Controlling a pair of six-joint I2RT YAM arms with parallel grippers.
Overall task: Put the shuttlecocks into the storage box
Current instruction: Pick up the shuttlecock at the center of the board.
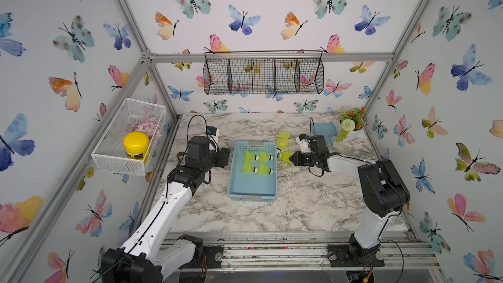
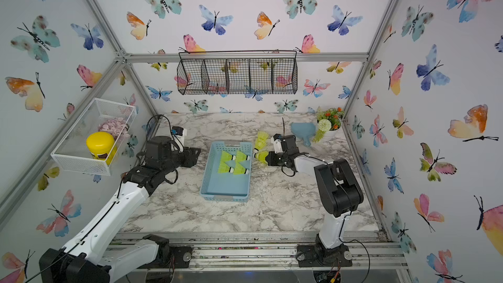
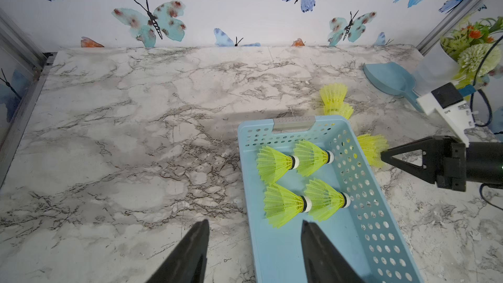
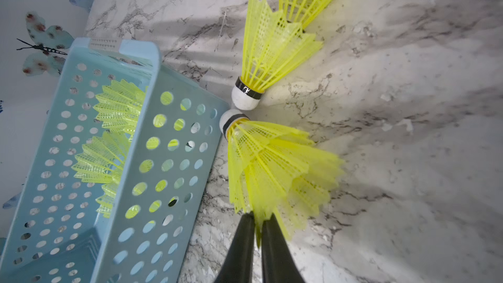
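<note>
Shuttlecocks (image 1: 250, 157), four of them, lie in the storage box (image 1: 253, 194) on the desk (image 1: 313, 200); just outside its wall we see the right claw (image 4: 258, 216) clamped on the skirt of a fifth shuttlecock (image 4: 272, 164), stacked shuttlecocks (image 4: 272, 50) near, and the left claw (image 3: 254, 223) spread apart.

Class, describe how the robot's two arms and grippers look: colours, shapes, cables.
The left arm and right arm have glossy white links joined by bulky black joints. Thin black cables run along them and loop off at the wrists. The left gripper and right gripper each have two black, tapering fingers. A white bracket sits on each wrist.
</note>
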